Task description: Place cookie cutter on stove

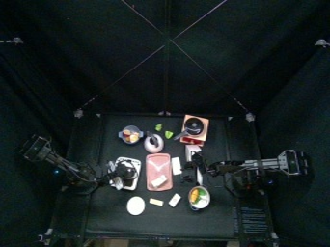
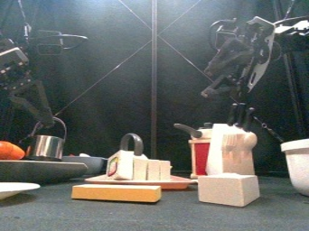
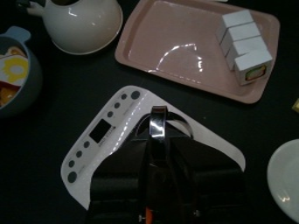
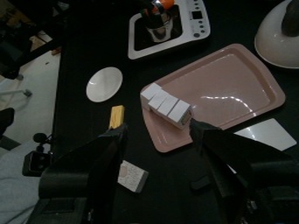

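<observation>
The cookie cutter, a shiny metal ring, sits between the jaws of my left gripper, which is shut on it just above the white flat stove. In the front view the cutter hangs low at the left under the left gripper. The stove, a flat white cooktop with a panel of buttons, stands at the left of the table, right under the cutter. My right gripper hovers open and holds nothing, beside the pink tray.
White blocks lie on the pink tray. Near the left gripper are a white teapot, a blue bowl of food and a white plate. A yellow block and a white block lie at the front edge.
</observation>
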You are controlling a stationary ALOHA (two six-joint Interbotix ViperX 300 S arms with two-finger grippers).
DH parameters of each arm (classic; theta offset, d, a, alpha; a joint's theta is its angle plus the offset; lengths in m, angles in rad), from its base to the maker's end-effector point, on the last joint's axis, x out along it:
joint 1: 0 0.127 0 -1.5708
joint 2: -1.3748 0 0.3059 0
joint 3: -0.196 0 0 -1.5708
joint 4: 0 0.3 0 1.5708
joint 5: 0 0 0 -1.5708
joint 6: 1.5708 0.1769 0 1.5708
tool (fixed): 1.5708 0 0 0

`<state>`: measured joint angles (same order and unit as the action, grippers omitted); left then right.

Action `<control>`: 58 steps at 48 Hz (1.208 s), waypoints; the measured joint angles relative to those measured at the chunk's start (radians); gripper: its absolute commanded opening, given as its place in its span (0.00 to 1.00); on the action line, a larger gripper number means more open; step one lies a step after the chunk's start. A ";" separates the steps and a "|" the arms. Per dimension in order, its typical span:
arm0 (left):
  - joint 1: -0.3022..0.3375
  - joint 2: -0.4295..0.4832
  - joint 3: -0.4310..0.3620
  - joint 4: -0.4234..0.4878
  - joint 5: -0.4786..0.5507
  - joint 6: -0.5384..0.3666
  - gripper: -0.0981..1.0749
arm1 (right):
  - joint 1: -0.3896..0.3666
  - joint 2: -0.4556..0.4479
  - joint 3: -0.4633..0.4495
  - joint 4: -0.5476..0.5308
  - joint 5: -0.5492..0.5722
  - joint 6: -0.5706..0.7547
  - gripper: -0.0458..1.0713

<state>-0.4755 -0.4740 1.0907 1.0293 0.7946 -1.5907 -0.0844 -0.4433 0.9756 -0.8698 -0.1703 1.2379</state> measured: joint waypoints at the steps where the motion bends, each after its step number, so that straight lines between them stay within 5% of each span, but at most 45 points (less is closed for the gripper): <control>1: 0.000 0.000 0.000 -0.008 0.000 0.005 0.59 | 0.000 0.002 0.000 0.000 0.000 0.000 0.86; 14: 0.000 0.000 0.000 -0.038 0.026 0.011 0.63 | 0.002 0.000 0.000 0.000 0.000 0.000 0.85; 33: 0.000 -0.003 -0.015 -0.037 0.052 0.011 0.87 | 0.000 0.000 0.000 -0.002 0.000 0.000 0.86; 58: -0.002 -0.020 -0.032 0.067 0.052 0.002 0.88 | 0.000 0.000 0.000 0.000 0.000 0.000 0.86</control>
<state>-0.4771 -0.4939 1.0584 1.0968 0.8468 -1.5892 -0.0844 -0.4433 0.9756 -0.8698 -0.1703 1.2379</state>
